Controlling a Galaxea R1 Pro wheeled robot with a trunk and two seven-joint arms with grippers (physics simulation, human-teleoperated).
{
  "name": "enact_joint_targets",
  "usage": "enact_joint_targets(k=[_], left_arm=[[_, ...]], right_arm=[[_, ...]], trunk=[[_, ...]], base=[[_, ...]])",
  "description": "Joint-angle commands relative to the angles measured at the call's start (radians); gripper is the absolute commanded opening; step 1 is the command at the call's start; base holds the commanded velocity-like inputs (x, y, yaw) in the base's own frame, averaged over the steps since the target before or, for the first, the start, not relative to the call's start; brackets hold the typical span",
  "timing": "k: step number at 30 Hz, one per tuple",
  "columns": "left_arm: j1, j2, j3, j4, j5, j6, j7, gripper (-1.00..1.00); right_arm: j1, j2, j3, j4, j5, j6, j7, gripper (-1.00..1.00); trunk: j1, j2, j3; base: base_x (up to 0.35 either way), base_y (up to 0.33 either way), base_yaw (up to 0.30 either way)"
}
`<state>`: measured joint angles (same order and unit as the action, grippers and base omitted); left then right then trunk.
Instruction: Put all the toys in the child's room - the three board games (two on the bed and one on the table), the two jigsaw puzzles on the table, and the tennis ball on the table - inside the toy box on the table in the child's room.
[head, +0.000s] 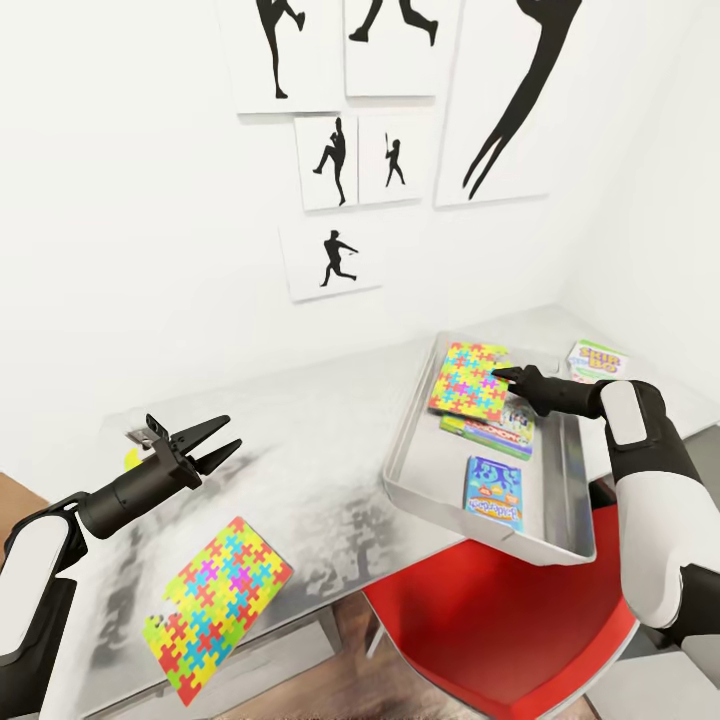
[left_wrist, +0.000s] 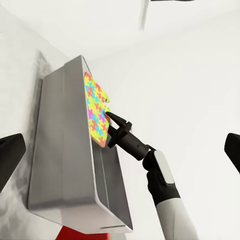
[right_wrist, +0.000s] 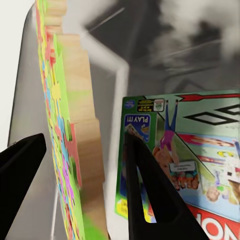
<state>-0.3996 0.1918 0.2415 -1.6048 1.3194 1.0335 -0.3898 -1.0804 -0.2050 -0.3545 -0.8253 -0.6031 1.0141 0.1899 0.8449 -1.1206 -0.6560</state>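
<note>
Metal toy box (head: 560, 520) holds two board games (head: 494, 493); right hand (head: 505, 377) clamps a jigsaw puzzle (head: 470, 380), left hand (head: 222, 441) apart

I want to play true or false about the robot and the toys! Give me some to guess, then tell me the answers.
1. A jigsaw is between the right tool's fingers, over the toy box. True.
2. The left tool is holding the tennis ball. False: it is open and holds nothing.
3. Another jigsaw lies on the table, outside the box. True.
4. The toy box has nothing in it. False: a blue game and a Monopoly game are inside.
5. The chair is blue. False: it is red.
</note>
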Motion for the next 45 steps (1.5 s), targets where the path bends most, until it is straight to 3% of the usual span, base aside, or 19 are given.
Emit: enact_joint_targets(k=[1, 45], left_arm=[[-0.001, 0.0, 0.001, 0.0, -0.006, 0.004, -0.007, 1.0], [-0.001, 0.0, 0.001, 0.0, -0.006, 0.005, -0.009, 1.0]], right_arm=[[-0.001, 0.0, -0.003, 0.0, 0.009, 0.004, 0.01, -1.0], [0.0, 0.001, -0.002, -0.002, 0.012, 0.003, 0.007, -1.0]], trunk=[[0.0, -0.001, -0.002], [0.0, -0.001, -0.037]], base=[[0.0, 0.0, 0.036], [0.0, 0.0, 0.004]])
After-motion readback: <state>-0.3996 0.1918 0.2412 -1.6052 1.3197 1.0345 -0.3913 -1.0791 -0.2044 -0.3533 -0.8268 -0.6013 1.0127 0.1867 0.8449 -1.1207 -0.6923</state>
